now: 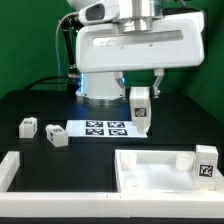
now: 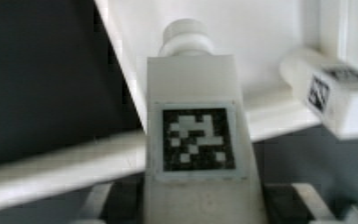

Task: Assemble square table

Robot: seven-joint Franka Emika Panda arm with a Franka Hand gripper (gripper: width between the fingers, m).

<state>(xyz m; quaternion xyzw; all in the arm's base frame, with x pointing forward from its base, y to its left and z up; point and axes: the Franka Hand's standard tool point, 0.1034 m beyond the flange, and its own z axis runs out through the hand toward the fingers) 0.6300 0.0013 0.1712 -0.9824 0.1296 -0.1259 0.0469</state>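
My gripper (image 1: 141,92) is shut on a white block leg (image 1: 140,106) and holds it in the air, above the right end of the marker board (image 1: 100,128) and behind the white square table top (image 1: 150,173). In the wrist view the gripper (image 2: 197,202) holds this leg (image 2: 197,120) with its tag facing the camera. A second leg (image 1: 207,161) stands at the table top's right end, and it also shows in the wrist view (image 2: 336,88). Two more legs (image 1: 28,126) (image 1: 57,137) lie on the black table at the exterior view's left.
A long white rail (image 1: 10,170) lies along the front left edge of the table. The robot base (image 1: 100,85) stands behind the marker board. A blurred white edge (image 2: 69,165) crosses the wrist view under the held leg.
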